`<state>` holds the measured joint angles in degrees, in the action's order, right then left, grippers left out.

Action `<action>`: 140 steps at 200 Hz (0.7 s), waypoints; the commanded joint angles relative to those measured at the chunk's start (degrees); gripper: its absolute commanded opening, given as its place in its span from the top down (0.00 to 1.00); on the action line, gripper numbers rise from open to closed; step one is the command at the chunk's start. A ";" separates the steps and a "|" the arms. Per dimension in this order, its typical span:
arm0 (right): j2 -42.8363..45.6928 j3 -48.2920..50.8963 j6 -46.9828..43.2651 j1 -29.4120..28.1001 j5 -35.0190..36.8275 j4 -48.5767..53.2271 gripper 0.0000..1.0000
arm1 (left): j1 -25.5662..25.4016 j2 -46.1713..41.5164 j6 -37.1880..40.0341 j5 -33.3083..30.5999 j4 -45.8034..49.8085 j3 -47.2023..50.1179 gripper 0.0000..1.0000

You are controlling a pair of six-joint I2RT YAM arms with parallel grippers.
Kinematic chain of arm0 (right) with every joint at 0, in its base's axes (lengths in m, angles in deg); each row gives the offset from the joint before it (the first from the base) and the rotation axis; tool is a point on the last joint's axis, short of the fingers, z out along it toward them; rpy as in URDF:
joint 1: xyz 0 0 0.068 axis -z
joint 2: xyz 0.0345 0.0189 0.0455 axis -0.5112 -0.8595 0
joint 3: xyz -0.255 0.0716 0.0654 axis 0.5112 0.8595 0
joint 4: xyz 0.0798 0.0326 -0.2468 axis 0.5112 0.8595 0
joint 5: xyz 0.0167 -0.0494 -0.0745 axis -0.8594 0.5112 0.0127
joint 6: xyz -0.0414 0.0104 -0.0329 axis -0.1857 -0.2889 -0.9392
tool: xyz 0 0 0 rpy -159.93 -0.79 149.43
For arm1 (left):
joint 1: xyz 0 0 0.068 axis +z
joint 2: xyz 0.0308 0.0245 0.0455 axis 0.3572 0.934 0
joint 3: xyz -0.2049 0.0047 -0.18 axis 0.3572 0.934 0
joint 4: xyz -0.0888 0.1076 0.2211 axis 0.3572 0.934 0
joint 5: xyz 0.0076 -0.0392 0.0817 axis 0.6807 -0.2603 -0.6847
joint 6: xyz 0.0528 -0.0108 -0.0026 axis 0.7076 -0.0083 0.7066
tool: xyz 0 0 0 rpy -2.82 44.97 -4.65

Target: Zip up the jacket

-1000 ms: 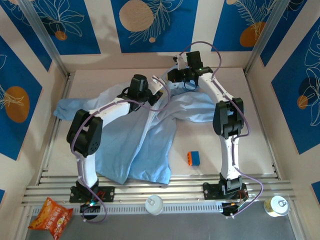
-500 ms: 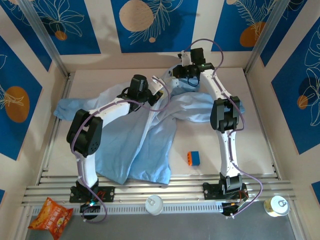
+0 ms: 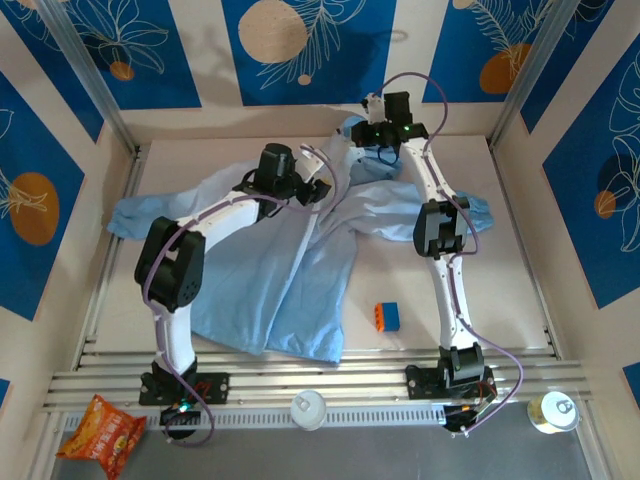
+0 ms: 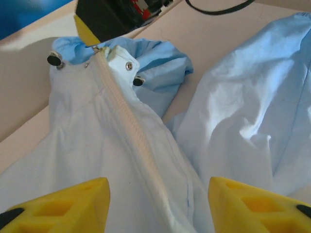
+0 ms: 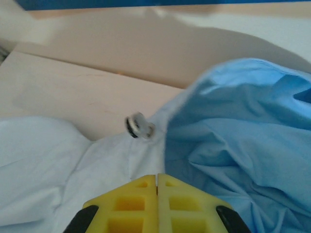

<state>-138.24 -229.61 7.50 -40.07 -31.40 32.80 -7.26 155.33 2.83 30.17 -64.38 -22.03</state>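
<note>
Tabletop (image 3: 520, 250) jacket (image 3: 300, 270): left gripper (image 4: 158, 187) gapes over zipper (image 4: 127, 116); left wrist view suggests closed right gripper (image 5: 156, 177) pinches its top.

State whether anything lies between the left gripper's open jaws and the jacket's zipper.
Nothing visible does. The left gripper hangs with jaws open over the jacket, and the zipper lies bare beneath it. The right gripper is shut at the zipper's top end, farther up.

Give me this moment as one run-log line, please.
jacket: spread out | left gripper: open over closed zipper | right gripper: shut on jacket at zipper top
</note>
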 commanded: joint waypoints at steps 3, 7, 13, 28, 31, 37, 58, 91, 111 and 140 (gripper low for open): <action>-3.02 -3.21 -0.50 1.63 2.13 -3.77 1.00 | 1.51 -3.39 -2.44 -0.47 -1.08 0.73 0.40; -3.22 -2.98 -0.34 1.71 1.99 -4.22 1.00 | 1.80 -4.02 -2.73 -0.64 -1.22 1.30 0.39; -3.48 -2.82 -0.20 1.81 1.80 -4.78 1.00 | 2.05 -4.99 -3.16 -0.90 -1.38 1.99 0.39; -3.81 -2.51 -0.10 1.85 1.25 -5.66 1.00 | 2.96 -7.36 -4.69 -1.43 -2.01 4.23 0.38; -3.74 -2.39 -0.10 1.83 1.12 -5.79 1.00 | 3.15 -7.92 -5.07 -1.61 -2.16 4.66 0.38; -3.67 -2.32 -0.06 1.80 1.05 -5.89 1.00 | 3.47 -8.91 -5.76 -1.82 -2.47 5.75 0.38; -2.81 -2.43 0.31 1.68 0.79 -5.89 1.00 | 4.49 -12.85 -8.21 -3.41 -3.19 9.59 0.38; 1.34 -2.38 0.47 1.59 1.81 -4.54 0.75 | 5.48 -19.86 -11.16 -7.53 -3.56 16.72 0.38; 5.16 -2.17 0.04 1.54 2.36 -2.22 0.56 | 6.25 -24.85 -13.14 -10.87 -2.29 20.43 0.37; 12.72 4.54 -2.05 1.03 3.77 1.21 0.47 | 7.24 -33.04 -12.87 -17.93 2.65 24.26 0.34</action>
<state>-136.60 -229.08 7.39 -38.60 -29.04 31.56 -1.38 129.08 -8.71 19.70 -65.28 -0.15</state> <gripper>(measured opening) 0.513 0.645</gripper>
